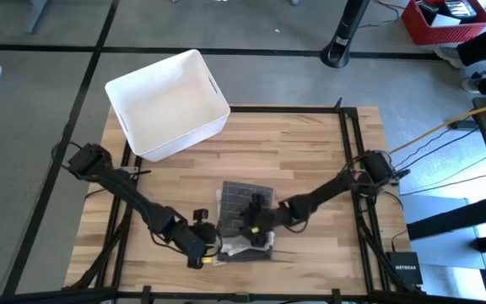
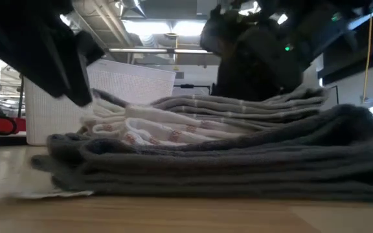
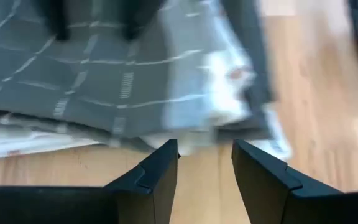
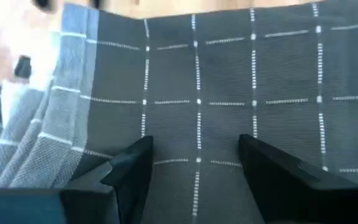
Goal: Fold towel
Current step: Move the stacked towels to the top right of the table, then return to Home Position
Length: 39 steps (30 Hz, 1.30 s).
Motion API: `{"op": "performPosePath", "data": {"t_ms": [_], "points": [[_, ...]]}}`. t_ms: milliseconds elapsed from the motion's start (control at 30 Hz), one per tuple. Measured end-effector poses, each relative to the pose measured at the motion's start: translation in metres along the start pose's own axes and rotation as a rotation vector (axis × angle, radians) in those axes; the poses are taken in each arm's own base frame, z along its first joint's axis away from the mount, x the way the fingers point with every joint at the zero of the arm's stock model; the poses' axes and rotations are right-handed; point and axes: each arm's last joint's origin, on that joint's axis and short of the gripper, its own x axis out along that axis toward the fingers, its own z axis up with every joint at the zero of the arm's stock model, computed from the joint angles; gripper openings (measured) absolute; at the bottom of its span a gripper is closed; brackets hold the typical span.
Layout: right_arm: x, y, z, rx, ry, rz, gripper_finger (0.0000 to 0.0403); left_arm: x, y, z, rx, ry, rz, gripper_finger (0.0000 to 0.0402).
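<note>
At the table's six-o'clock edge, the left gripper (image 3: 205, 163) sits just off the towel's near-left corner with its two dark fingers parted by a narrow gap and nothing between them; bare wood shows through the gap. The right gripper (image 4: 194, 163) hovers low over the towel's top face, its fingers spread wide and holding nothing, with only checked cloth visible between them.

The grey towel with thin white grid lines (image 1: 245, 221) lies folded into a small, thick rectangle at about six o'clock on the light wooden slatted table (image 1: 310, 152), between the two arms. In the low view its layers stack unevenly, with paler inner folds poking out on one side. A white rectangular plastic bin (image 1: 167, 101) stands well apart at eleven o'clock, overhanging the table's corner.

The cloth looks soft, light and limp; I judge it will sag and slide layer over layer rather than keep its shape, so a lone pinch risks peeling off only the top ply. The best hold seems to be the loose stacked edge nearest the left fingers, gripped through all layers.
</note>
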Motion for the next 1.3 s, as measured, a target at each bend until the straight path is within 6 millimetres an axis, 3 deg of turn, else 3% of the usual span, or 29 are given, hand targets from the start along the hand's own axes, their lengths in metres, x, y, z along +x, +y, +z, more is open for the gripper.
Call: {"op": "performPosePath", "data": {"t_ms": [133,333,533,633,700,833,1000,1133,1300], "points": [[0.002,-0.025,-0.003,-0.046,0.114,-0.069,0.0241,-0.018,0.007,0.002,0.044,0.016,0.02,0.0143],[-0.013,-0.068,-0.005,-0.137,0.299,-0.221,0.0241,-0.044,0.024,0.0,0.061,0.048,0.153,0.0143],[-0.043,-0.123,-0.021,-0.106,0.382,-0.296,0.0241,-0.06,0.037,0.005,0.067,0.045,0.168,0.0137],[-0.064,-0.14,-0.025,-0.095,0.38,-0.296,0.0241,-0.063,0.044,0.01,0.093,0.037,0.17,0.0129],[-0.082,-0.144,-0.019,-0.077,0.364,-0.267,0.0241,-0.064,0.051,0.014,0.107,0.036,0.161,0.0122],[-0.119,-0.139,0.012,-0.035,0.174,-0.163,0.0241,-0.063,0.068,0.021,0.143,0.04,0.181,0.0109],[-0.154,-0.137,0.024,-0.015,0.071,-0.146,0.0241,-0.069,0.093,0.038,0.198,-0.017,0.148,0.0087],[-0.171,-0.14,0.021,-0.016,-0.036,-0.161,0.0229,-0.078,0.119,0.039,0.226,-0.136,0.121,0.0064],[-0.184,-0.145,0.0,0.027,-0.195,-0.149,0.0163,-0.097,0.151,0.017,0.142,-0.331,0.113,0.0032]]}}
